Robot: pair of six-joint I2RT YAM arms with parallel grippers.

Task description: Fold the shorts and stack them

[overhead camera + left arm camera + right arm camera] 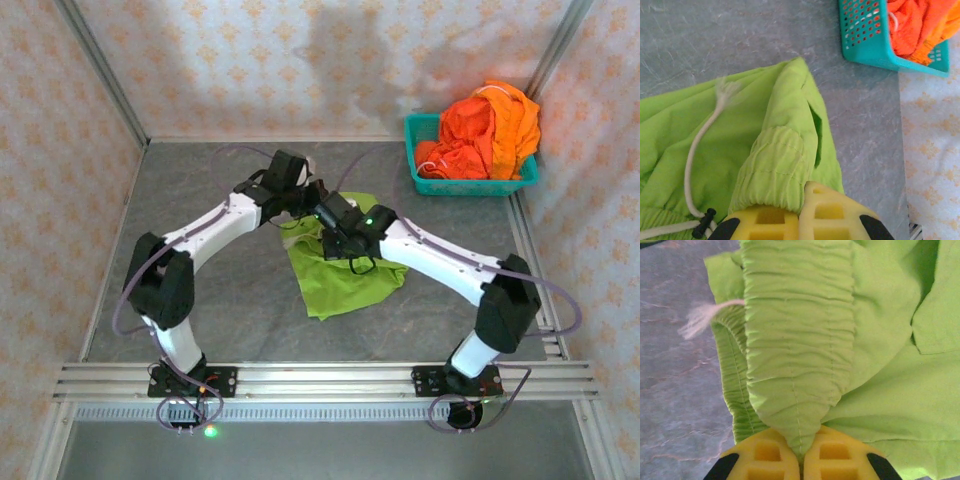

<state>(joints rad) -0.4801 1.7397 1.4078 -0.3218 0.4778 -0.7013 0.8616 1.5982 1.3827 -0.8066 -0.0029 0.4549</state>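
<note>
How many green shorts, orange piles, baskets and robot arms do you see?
Green shorts: 1
Orange pile: 1
Basket: 1
Robot arms: 2
Total: 5

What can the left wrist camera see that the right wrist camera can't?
Left wrist extras: the teal basket holding orange shorts, a black cord toggle, and the left hand pinching cloth. Right wrist extras: the right hand pinching the bunched waistband, close up. Both: the lime green shorts, a frayed white drawstring end, and the grey table.
</note>
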